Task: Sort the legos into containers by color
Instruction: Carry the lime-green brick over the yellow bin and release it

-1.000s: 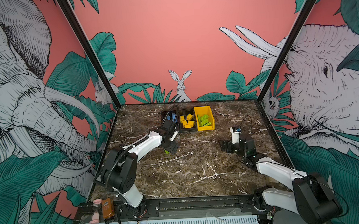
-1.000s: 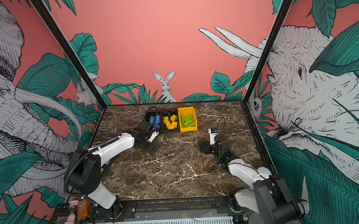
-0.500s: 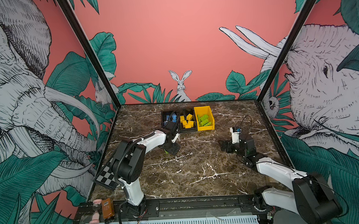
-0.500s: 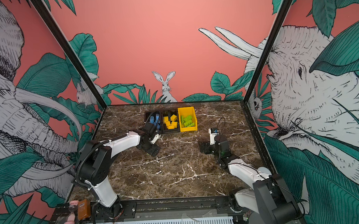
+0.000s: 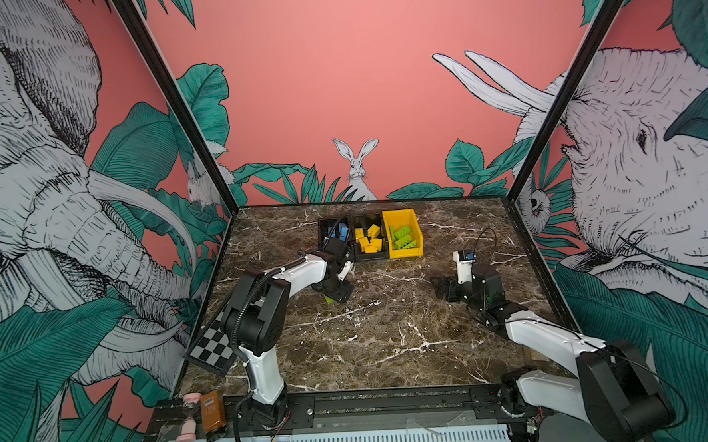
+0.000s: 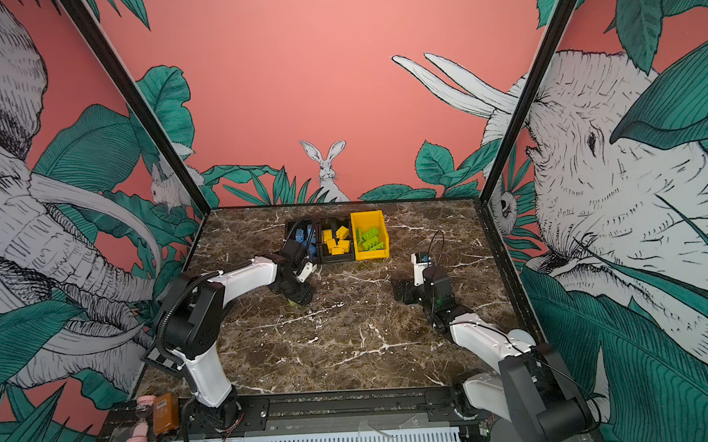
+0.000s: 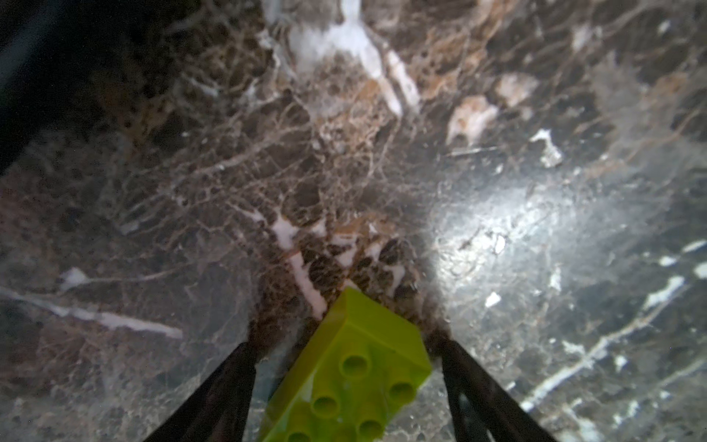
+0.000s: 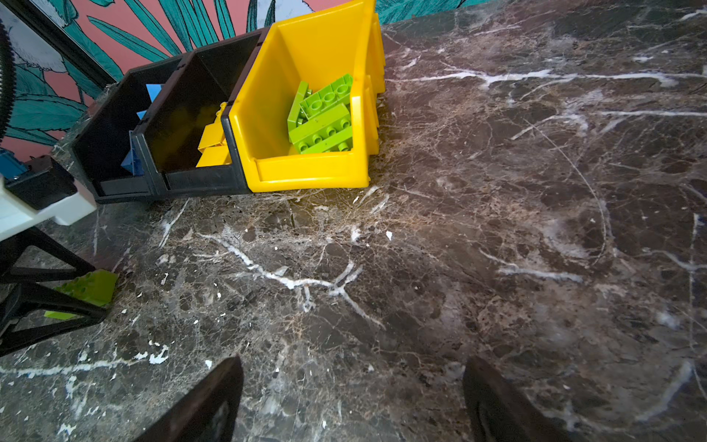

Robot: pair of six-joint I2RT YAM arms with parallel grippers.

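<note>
Meanwhile, left gripper (image 7: pixel 346 344) straddles green lego (image 7: pixel 359 367); orange device's label (image 6: pixel 162 403) is unreadable.

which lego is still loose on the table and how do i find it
Find the three bins at the far edge of the marble table, then look just in front of them on the left, where the left gripper points down. The lime green lego between its jaws is the only brick lying on bare marble, not in a bin.
</note>
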